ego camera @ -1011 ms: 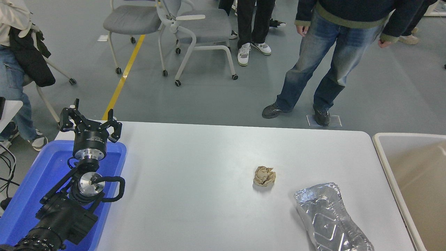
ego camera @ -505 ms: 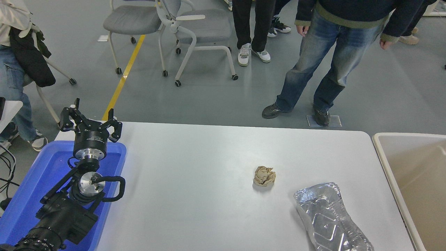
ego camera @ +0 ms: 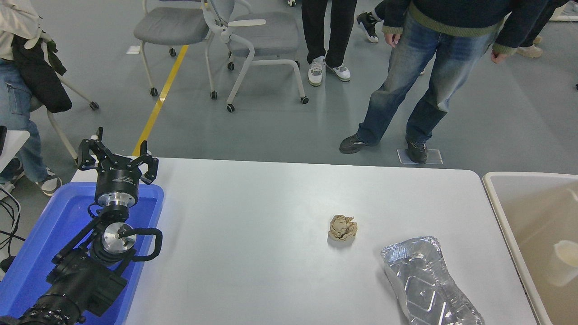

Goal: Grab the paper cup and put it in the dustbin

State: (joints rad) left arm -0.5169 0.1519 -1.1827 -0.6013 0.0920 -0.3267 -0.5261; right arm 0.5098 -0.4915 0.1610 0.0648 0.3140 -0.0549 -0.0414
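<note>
Paper cup (ego camera: 566,262) inside dustbin (ego camera: 499,207); left gripper (ego camera: 117,159) far away, fingers spread.

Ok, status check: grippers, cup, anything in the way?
Left gripper open, parked over blue tray. Right arm out of view. Paper cup inside dustbin. Nothing obstructing.

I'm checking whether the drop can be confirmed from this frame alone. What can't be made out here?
- Right gripper: outside the head view entirely.
- Paper cup: blurred inside the dustbin, cut by the right edge; resting or falling, unclear.
- Dustbin floor: beyond the frame.
- Left gripper: parked over the blue tray.
</note>
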